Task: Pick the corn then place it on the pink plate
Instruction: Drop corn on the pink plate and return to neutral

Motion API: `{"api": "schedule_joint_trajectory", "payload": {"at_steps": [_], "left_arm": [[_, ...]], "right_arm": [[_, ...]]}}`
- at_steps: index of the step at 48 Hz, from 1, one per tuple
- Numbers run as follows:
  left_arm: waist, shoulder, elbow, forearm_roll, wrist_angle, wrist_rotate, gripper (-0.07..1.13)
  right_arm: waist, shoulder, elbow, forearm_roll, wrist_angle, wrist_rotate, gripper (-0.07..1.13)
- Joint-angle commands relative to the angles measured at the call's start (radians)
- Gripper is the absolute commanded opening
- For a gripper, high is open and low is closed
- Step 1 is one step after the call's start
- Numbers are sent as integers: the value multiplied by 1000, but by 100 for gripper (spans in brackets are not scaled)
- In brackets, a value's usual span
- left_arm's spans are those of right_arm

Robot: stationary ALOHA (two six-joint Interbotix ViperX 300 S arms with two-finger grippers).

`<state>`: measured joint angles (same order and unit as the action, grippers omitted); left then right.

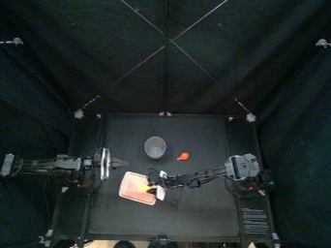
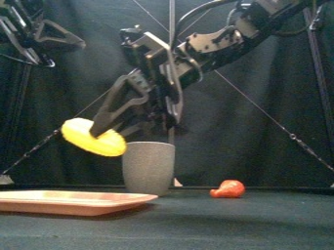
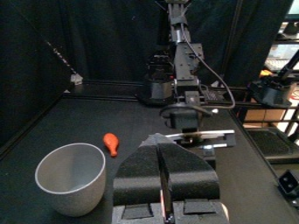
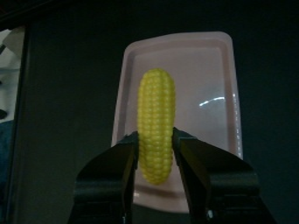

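The right gripper point(image 4: 156, 140) is clamped on the yellow corn point(image 4: 156, 109), holding it lengthwise in the air just above the pink plate point(image 4: 218, 79). Its arm stretches in from the right, slanting down beside the grey cup point(image 2: 148, 166). The left gripper point(image 3: 165, 150), jaws together, rests at the table's left.

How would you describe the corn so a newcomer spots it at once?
Find the pink tray at the front left of the table. Above it, the right gripper holds the corn. It is the only yellow thing; the cup is grey, the small toy red.
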<state>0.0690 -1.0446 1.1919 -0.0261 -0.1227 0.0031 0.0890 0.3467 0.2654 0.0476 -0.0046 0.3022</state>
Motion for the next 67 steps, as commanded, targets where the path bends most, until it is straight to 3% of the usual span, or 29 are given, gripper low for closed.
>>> {"api": "schedule_joint_trajectory", "payload": {"at_steps": [1, 16, 23, 39, 67], "left_arm": [[12, 0, -21, 2, 6, 2, -2], [23, -5, -20, 2, 40, 2, -2], [23, -5, -20, 2, 40, 2, -2], [23, -6, -20, 0, 40, 2, -2], [25, -34, -18, 8, 40, 3, -2]], "right_arm": [[-8, 28, -101, -25, 28, 2, 69], [-9, 67, -163, -43, 81, 2, 92], [-9, 18, -141, -61, 109, -2, 97], [-51, -322, 20, -215, 130, 2, 97], [-78, -985, 578, -229, -135, 3, 97]]}}
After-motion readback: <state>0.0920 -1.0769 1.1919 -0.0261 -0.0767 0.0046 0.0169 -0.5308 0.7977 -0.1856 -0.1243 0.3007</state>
